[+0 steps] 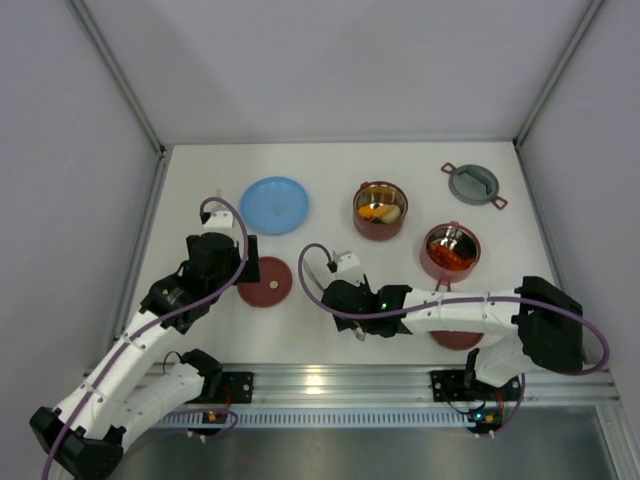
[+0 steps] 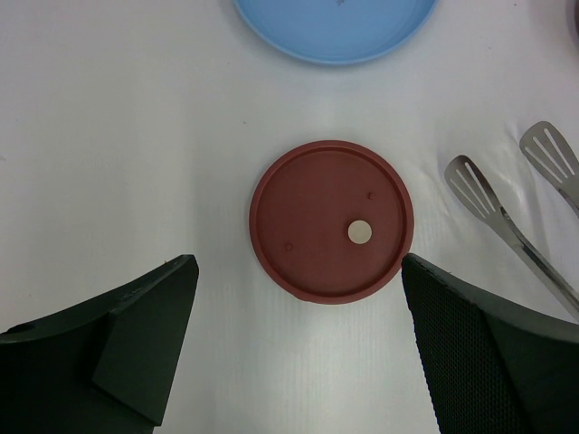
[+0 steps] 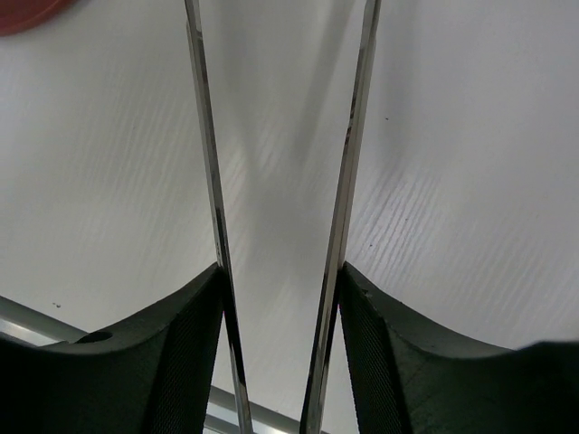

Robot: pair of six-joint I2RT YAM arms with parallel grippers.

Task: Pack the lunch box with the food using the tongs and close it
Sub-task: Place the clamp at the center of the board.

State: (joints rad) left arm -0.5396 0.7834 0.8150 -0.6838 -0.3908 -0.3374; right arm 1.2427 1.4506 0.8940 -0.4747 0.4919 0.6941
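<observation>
Snugly, the tongs [image 3: 210, 181] sit inside the right hand [image 3: 280, 289].

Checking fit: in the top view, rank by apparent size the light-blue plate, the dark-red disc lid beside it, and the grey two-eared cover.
Largest: flat light-blue plate.
Then flat dark-red disc lid and grey two-eared cover, too alike to rank.

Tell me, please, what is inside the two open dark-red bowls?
The far bowl holds orange and cream-white food pieces. The near bowl holds orange pieces. Anything lying under those pieces is covered, and they are too small to count.
</observation>
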